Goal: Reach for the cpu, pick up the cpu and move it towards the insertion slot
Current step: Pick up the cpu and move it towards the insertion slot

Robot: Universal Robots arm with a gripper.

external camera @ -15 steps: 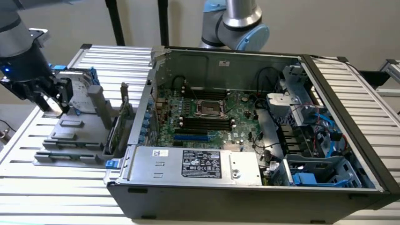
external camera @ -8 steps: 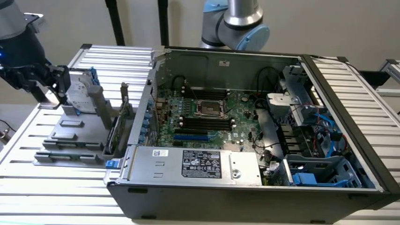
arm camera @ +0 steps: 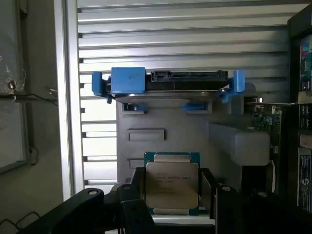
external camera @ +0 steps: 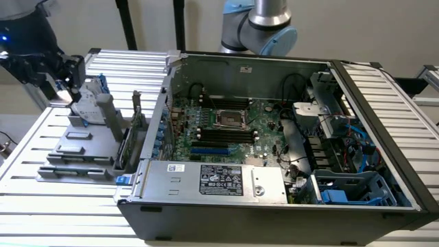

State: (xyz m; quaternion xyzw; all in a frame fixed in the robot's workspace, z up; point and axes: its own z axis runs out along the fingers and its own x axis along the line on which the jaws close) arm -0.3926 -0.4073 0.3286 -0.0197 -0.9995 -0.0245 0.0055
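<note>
Slatted metal table, with an open case lying on it. Nearest in the wrist view: gripper closed to the width of the cpu, dark fingers flush against two opposite edges — chip held flat, silvery top toward the camera, green rim showing at both free edges. Just beyond, a grey fixture with shallow recesses; seemingly lower than the chip, so probably lifted clear, though not certain. Farther on, a drive with blue rails, standing on edge across the fixture. Well apart, inside the case toward the exterior view's right: slot, shiny frame and dark centre, on the green board between rows of black memory sockets.

For a clean carry: hold the grip steady and squeeze no harder — thin edges, likely a fragile underside. Rise straight up before travelling sideways, to clear the drive and the case wall. Keep the chip level and unrotated, corners square to the frame. Slow down over the board and aim for a stop above the slot, not on it.
</note>
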